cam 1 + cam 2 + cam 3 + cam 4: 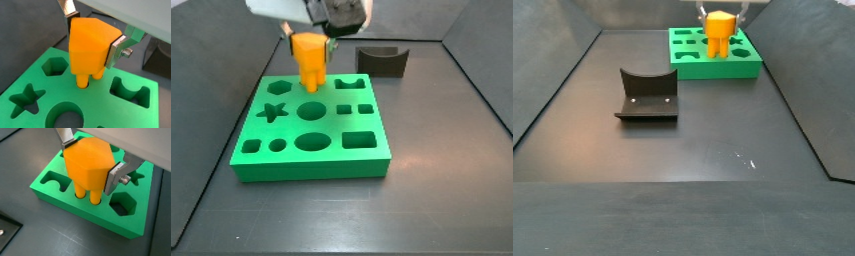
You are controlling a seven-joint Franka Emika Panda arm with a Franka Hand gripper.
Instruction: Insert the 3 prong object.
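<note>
The 3 prong object [90, 47] is a bright orange block held upright between my gripper's [92, 31] silver fingers [115, 51]. It also shows in a wrist view [87, 168] with the gripper [90, 159] shut on its sides. Its round prongs [95, 198] point down, and their tips sit in small holes of the green board [63, 195]. The block's body stays above the board's surface. In both side views the object [310, 58] [718, 32] stands on the green board [305, 160] [714, 68], under the gripper [315, 38].
The green board has several shaped holes: a star [25, 97], a hexagon [55, 66], and an arch-shaped cut [130, 90]. A dark grey curved block [382, 60] [647, 95] stands on the dark floor beside the board. Dark walls enclose the floor.
</note>
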